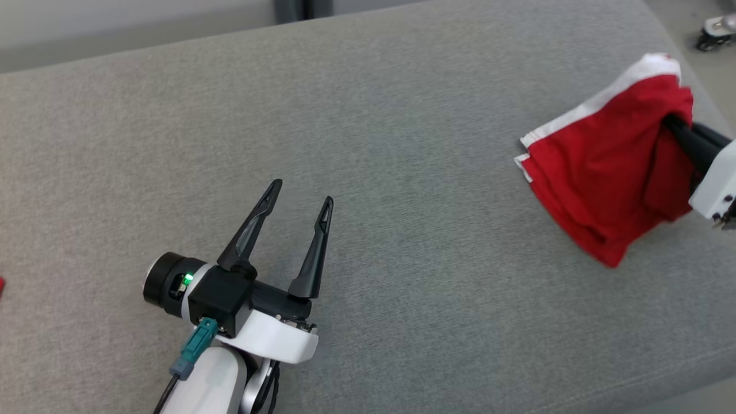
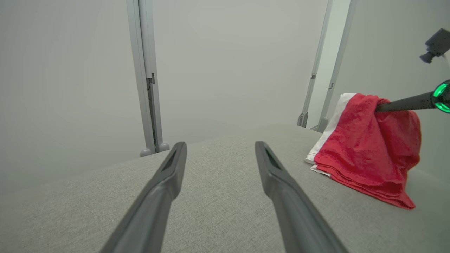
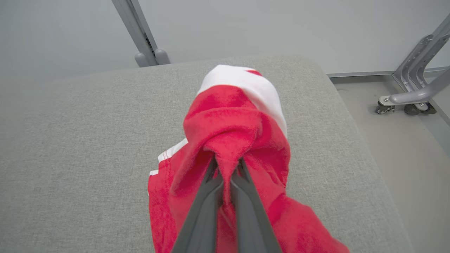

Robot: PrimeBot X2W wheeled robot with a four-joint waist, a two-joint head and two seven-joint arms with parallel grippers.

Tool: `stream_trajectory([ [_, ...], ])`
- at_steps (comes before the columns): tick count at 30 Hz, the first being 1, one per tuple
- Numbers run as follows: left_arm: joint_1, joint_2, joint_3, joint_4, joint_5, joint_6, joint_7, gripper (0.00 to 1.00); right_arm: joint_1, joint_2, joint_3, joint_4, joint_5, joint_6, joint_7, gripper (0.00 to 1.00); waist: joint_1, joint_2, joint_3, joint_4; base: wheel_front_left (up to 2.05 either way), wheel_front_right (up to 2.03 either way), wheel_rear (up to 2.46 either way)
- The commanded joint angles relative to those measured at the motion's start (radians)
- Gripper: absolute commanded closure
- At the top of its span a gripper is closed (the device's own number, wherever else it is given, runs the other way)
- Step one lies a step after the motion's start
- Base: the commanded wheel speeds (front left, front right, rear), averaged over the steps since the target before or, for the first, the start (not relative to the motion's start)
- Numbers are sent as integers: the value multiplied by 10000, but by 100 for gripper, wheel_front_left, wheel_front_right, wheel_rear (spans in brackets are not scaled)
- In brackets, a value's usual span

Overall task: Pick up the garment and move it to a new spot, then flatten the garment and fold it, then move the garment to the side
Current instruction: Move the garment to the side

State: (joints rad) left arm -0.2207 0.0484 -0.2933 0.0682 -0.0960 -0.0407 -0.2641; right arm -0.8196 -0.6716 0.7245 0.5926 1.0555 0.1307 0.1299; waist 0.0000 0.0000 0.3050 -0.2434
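Over the cushion (image 1: 345, 115), the right jaws pinch the red garment (image 1: 598, 172) between them; the left jaws gape empty.

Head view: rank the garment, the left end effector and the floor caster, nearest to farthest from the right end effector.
1. Red garment, pinched in the right end effector itself.
2. Caster, on the floor past the cushion's right end.
3. Left end effector, open, far across the cushion to the left.
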Motion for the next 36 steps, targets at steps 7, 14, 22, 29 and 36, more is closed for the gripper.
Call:
stream_trajectory([
  [7, -419, 36, -73, -1, -44, 155, -2, 0, -1500, -551, 1265, -683, 797, 2, -451, 100, 0, 0, 533, 647, 0, 0, 0],
  [14, -613, 41, -124, -3, 189, 256, -2, 0, -2548, -1200, 2044, -539, 1720, 0, -649, 100, 0, 0, 1026, 839, 0, 0, 0],
  [22, -808, 39, -139, -40, 255, 248, -2, 0, -2939, -1387, 2604, 1569, 2232, 0, -359, 100, 0, 0, 1486, 955, 0, 0, 0],
  [29, -937, 39, -178, -79, 338, 324, -2, 0, -3335, -1036, 3000, 3403, 1985, 0, -681, 100, 0, 0, 1868, 975, 0, 0, 0],
  [36, -1008, 39, -261, -15, 309, 365, -2, 0, -3687, -599, 3369, 5145, 1850, 0, 13, 100, 0, 0, 1974, 886, 0, 0, 0],
])
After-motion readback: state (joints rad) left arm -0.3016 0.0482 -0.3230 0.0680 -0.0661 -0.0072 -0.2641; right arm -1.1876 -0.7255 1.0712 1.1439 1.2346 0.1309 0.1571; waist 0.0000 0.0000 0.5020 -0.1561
